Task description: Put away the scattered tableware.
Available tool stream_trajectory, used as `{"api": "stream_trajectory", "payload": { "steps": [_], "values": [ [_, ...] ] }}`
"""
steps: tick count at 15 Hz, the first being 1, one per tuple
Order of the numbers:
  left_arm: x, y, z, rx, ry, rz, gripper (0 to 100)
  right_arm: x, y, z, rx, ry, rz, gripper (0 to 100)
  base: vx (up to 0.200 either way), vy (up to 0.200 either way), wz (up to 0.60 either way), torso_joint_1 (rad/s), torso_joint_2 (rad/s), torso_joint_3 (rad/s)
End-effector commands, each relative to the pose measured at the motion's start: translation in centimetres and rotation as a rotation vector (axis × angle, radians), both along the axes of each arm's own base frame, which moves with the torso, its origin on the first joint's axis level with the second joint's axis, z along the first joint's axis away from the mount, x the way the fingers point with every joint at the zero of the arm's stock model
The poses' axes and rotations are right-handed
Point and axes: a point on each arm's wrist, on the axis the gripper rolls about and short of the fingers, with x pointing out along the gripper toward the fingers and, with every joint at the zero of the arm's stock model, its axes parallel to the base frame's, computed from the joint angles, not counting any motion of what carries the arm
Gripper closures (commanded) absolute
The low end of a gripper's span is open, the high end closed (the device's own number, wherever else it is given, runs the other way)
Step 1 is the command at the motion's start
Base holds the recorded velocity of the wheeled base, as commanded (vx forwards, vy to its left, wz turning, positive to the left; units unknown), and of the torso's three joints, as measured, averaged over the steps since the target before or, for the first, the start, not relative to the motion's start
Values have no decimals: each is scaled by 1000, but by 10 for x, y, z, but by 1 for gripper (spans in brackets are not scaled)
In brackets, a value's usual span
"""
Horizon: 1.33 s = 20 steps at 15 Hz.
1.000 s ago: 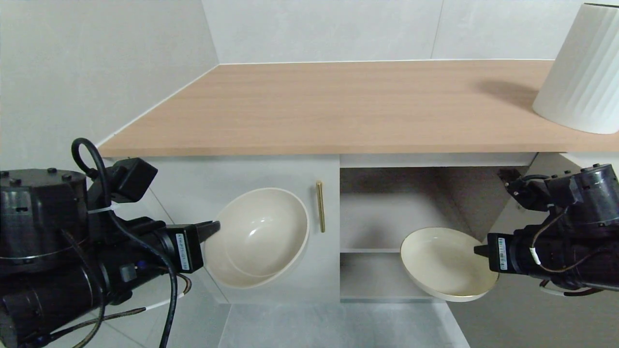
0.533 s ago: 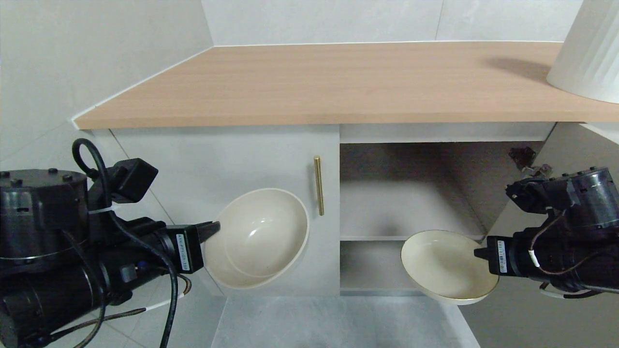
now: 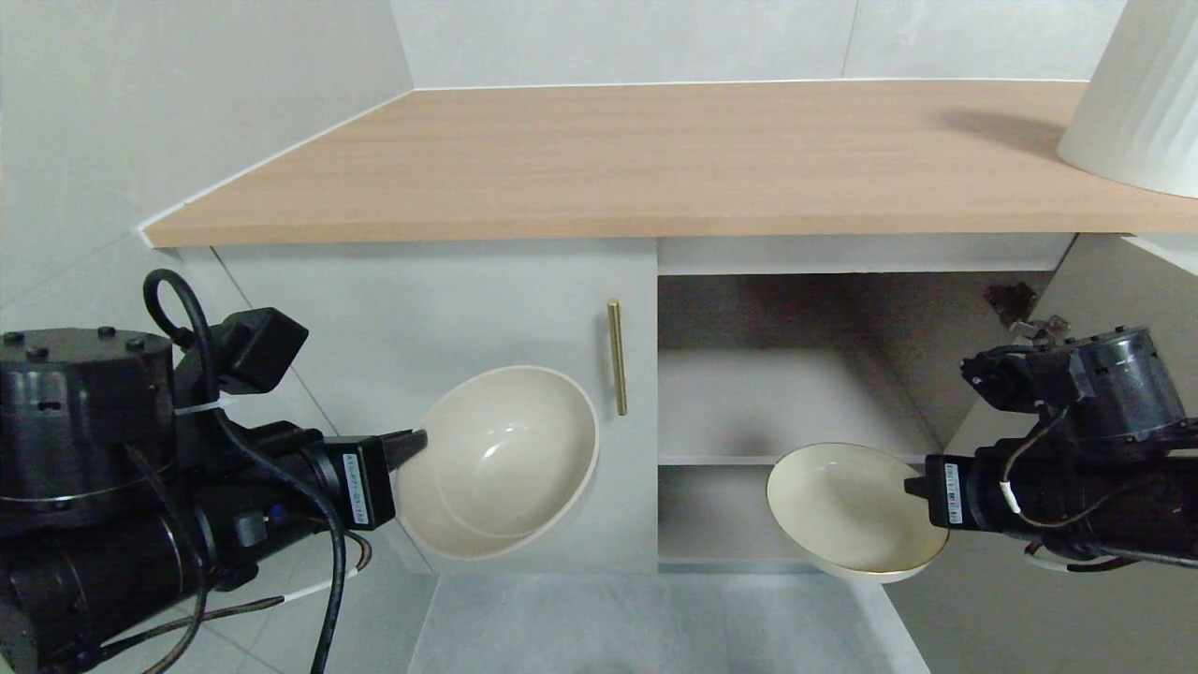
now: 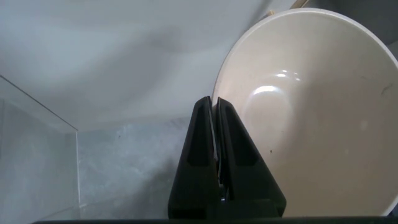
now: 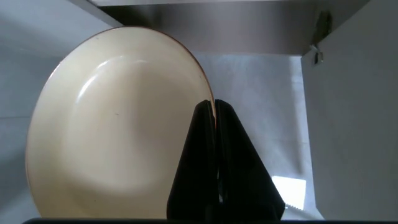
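Observation:
A deep cream bowl [image 3: 501, 463] hangs in front of the shut left cabinet door [image 3: 421, 309], held by its rim in my left gripper [image 3: 416, 442], which is shut on it. The bowl [image 4: 311, 112] tilts its hollow toward the camera, its rim pinched by the left gripper [image 4: 215, 107]. A shallow cream plate [image 3: 847, 505] with a thin gold rim hangs before the open right compartment, level with the lower shelf. My right gripper [image 3: 913, 487] is shut on its rim. In the right wrist view, the plate [image 5: 112, 124] sits in the right gripper [image 5: 215, 107].
The wooden countertop [image 3: 636, 159] carries a white ribbed lampshade [image 3: 1137, 103] at the far right. A brass handle [image 3: 616, 356] runs down the shut door's edge. The open compartment has a middle shelf [image 3: 749, 459] and a door hinge [image 3: 1015, 304] on its right wall.
The head camera shifted over the first half second. The right gripper and its plate have moved a little left toward the open compartment. The left gripper and bowl have kept still.

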Motion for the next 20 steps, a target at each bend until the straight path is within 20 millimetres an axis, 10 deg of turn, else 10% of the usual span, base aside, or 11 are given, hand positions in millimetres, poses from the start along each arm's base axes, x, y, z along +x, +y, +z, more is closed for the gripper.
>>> {"api": "stream_trajectory", "payload": {
  "steps": [1, 8, 20],
  "values": [
    [0, 0, 0, 0, 2, -1, 100, 21, 9, -26, -43, 39, -21, 100, 0, 0, 0, 0, 0, 0],
    [0, 0, 0, 0, 0, -1, 100, 96, 28, -90, -25, -62, -83, 100, 0, 0, 0, 0, 0, 0],
    [8, -11, -14, 28, 55, -27, 100, 186, 26, -117, -79, -180, -318, 100, 0, 0, 0, 0, 0, 0]
  ]
}}
